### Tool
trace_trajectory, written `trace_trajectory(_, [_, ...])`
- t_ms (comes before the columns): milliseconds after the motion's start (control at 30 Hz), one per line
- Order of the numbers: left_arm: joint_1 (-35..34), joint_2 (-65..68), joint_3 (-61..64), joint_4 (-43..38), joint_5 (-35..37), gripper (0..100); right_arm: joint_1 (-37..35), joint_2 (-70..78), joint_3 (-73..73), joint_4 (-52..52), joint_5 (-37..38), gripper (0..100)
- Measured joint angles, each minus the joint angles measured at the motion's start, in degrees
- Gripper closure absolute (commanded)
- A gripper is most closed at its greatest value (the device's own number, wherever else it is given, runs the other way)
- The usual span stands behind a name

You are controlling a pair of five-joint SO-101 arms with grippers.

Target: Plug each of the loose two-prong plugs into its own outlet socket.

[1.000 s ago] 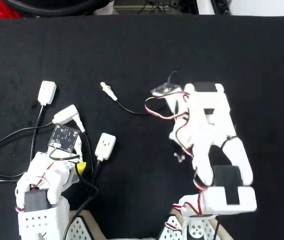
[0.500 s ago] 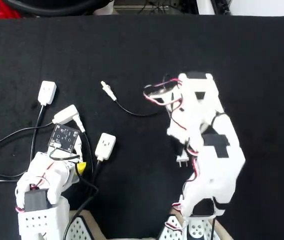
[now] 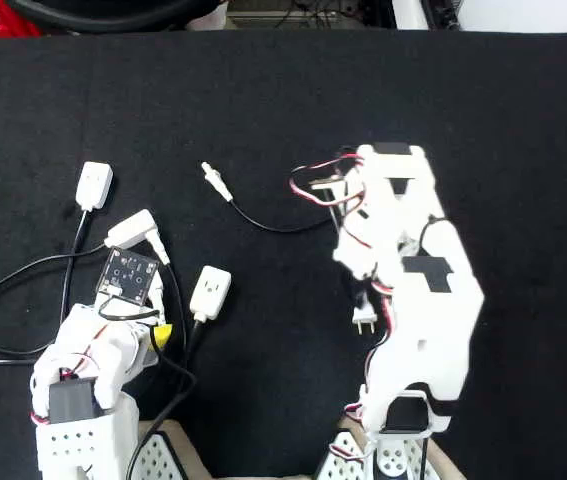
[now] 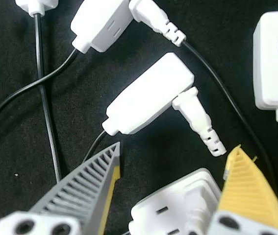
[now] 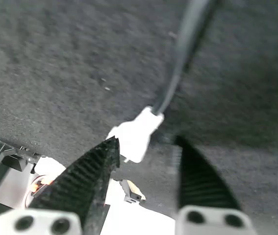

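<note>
A loose two-prong plug (image 5: 135,138) on a black cable (image 5: 180,68) lies on the black cloth just off the tips of my open right gripper (image 5: 146,144), untouched by either black finger. From above, that plug (image 3: 364,320) lies beside the right arm (image 3: 413,270). A second loose plug (image 3: 216,180) lies farther back. My left gripper (image 4: 177,148) is open, grey and yellow fingers either side of a white outlet socket (image 4: 170,210). Beyond it, a white outlet (image 4: 148,95) has a plug (image 4: 200,120) at its end.
More white outlets lie at the left: one (image 3: 94,185) far back, one (image 3: 131,228) in the middle, one (image 3: 210,292) nearer. Black cables (image 3: 33,262) loop around the left arm (image 3: 93,360). The table's front edge lies behind both arm bases.
The right arm has lowered its gripper a little beside the near plug. The left arm and the outlets have stayed put.
</note>
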Motion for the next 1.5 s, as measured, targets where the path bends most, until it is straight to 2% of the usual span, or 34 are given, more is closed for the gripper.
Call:
trace_trajectory(300, [0.0,0.0,0.0,0.0,0.0,67,-0.1,5.6,-1.1,0.1,0.4,90.7])
trace_trajectory(633, [0.0,0.0,0.0,0.0,0.0,67,-2.5,7.8,-2.8,-0.3,-4.7,91.0])
trace_trajectory(833, [0.0,0.0,0.0,0.0,0.0,67,-6.9,8.6,-3.7,-0.2,-9.8,97.1])
trace_trajectory(1167, [0.0,0.0,0.0,0.0,0.0,67,-6.9,9.0,-4.5,0.3,-11.6,98.7])
trace_trajectory(1300, [0.0,0.0,0.0,0.0,0.0,67,-7.3,3.5,-3.2,0.3,-11.8,98.7])
trace_trajectory(1500, [0.0,0.0,0.0,0.0,0.0,67,-7.3,-17.9,7.1,0.3,-11.7,98.7])
